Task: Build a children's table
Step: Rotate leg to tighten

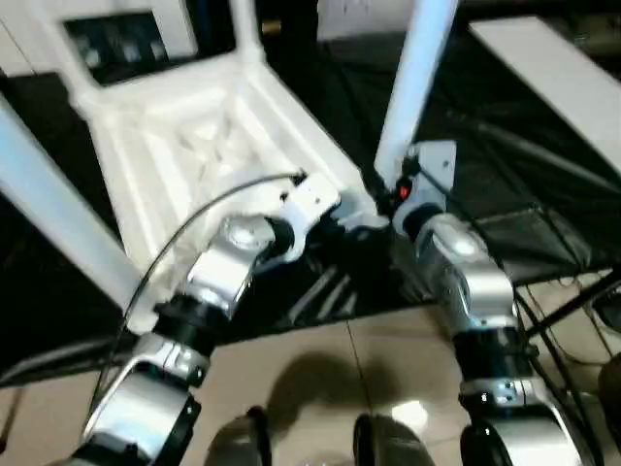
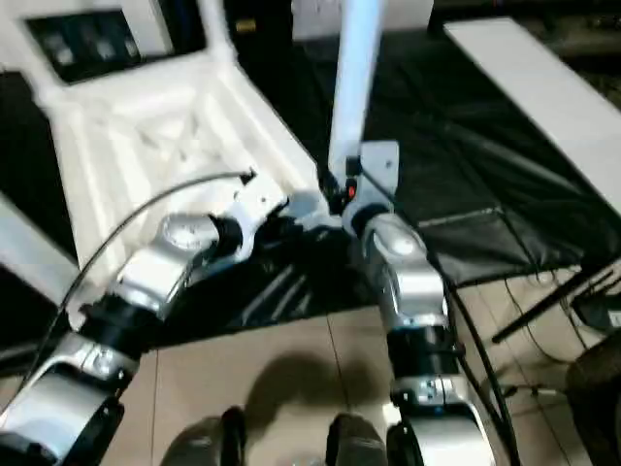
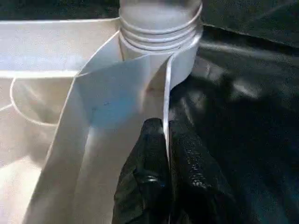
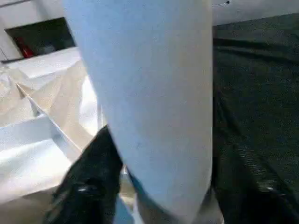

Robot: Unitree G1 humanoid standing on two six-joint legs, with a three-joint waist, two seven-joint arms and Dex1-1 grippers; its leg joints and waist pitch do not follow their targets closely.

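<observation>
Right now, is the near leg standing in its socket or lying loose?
Standing in it: the leg rises upright from the tabletop's corner socket, right gripper around it.

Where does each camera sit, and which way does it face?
Head views: look down over both silver forearms at the upturned table top.
Left wrist view: looks along the left gripper, shut on a thin rib beside a corner socket.
Right wrist view: looks along the right gripper, closed around a leg.
Shared: that leg.
</observation>
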